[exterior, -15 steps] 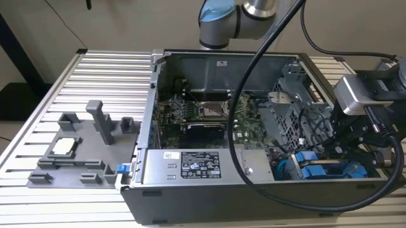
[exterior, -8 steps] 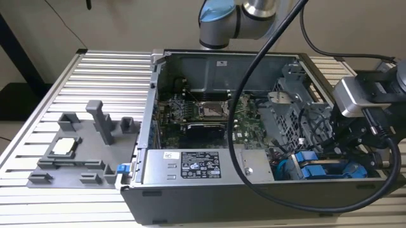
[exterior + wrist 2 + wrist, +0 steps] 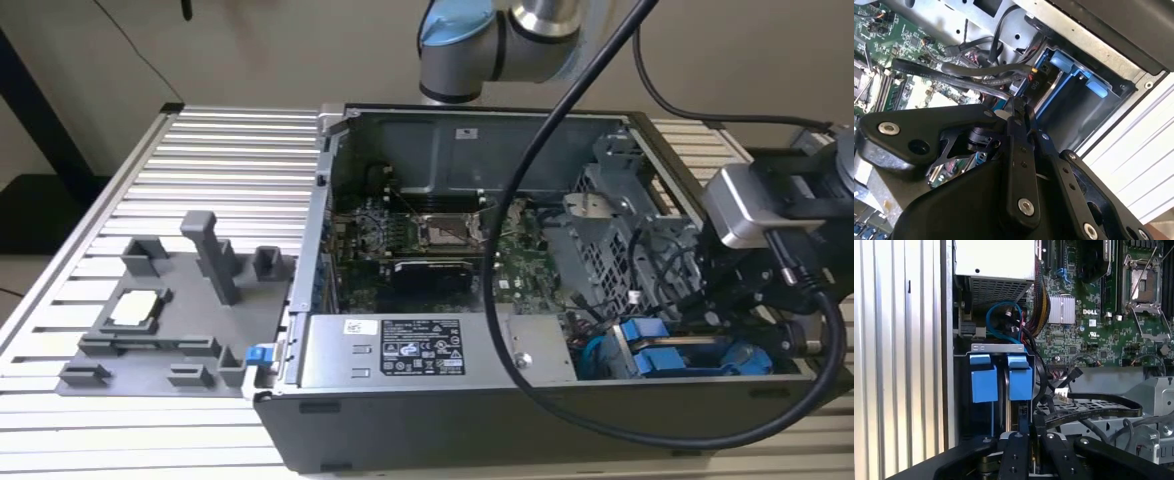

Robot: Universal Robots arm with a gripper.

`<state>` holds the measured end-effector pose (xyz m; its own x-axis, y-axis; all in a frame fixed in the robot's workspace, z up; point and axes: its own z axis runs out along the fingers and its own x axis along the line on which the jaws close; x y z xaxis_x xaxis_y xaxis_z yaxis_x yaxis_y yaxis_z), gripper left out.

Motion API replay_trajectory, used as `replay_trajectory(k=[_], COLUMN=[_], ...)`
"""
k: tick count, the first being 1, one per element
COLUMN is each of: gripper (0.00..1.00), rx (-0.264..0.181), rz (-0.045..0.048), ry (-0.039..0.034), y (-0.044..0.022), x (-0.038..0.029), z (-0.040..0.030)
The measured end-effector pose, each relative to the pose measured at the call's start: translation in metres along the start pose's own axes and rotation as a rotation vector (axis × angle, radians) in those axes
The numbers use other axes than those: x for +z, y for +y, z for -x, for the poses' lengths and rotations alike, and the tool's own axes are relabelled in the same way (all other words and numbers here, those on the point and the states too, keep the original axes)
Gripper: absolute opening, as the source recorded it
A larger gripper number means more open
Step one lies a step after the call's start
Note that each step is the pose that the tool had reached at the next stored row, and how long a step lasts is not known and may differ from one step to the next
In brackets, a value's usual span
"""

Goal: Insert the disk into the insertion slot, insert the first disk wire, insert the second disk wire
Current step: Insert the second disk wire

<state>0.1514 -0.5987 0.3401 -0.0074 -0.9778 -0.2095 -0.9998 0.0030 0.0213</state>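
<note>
Black jaws hang over the insertion slot (image 3: 999, 390), its blue tabs (image 3: 984, 380) beside the green motherboard (image 3: 1094, 335).

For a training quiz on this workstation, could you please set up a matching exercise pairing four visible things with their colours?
Things:
1. plastic tabs on the rectangular metal drive bay
2. printed circuit motherboard
3. ribbed metal table
4. thick cable hanging from the arm

Colours:
A. black
B. bright blue
C. green
D. silver

Pairs: 1-B, 2-C, 3-D, 4-A
</note>
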Motion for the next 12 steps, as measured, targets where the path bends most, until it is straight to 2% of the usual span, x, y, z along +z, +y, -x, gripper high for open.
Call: replay_trajectory(k=[12], gripper=[0.16], rx=[0.0], rz=[0.0001], ry=[0.0013], y=[-0.001], x=[0.0043], z=[-0.001])
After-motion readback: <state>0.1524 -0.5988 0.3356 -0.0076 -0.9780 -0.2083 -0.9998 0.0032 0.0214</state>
